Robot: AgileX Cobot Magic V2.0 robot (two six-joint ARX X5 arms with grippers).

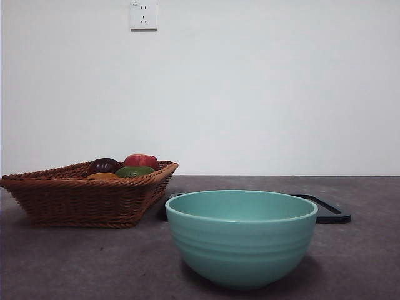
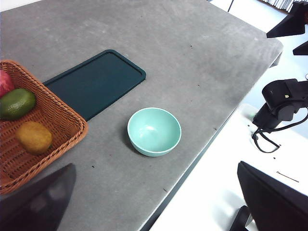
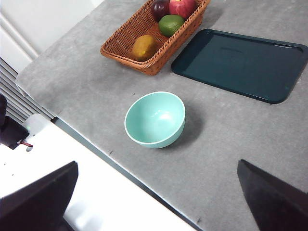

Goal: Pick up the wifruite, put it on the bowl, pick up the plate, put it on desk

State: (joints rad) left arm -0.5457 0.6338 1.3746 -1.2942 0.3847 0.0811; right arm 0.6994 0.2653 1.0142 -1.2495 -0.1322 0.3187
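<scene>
Nothing is done yet: the small orange-brown wifruite (image 3: 143,46) lies in the brown wicker basket (image 3: 126,49) near the table's (image 3: 231,144) corner, and the mint-green glossy bowl (image 3: 155,119) stands empty by the front edge. Both the left gripper (image 2: 154,202) and the right gripper (image 3: 159,202) hover high, jaws spread wide, holding nothing.

tray (image 1: 331,212) mostly behind bowl (image 1: 241,237), basket (image 2: 29,144) cropped

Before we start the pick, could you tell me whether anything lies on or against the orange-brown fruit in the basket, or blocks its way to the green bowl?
Nothing visible does. The wifruite lies uncovered in the wicker basket, with the green fruit beside it, not on it. Bare desk separates the basket from the empty bowl. Both grippers wait off the table.
</scene>
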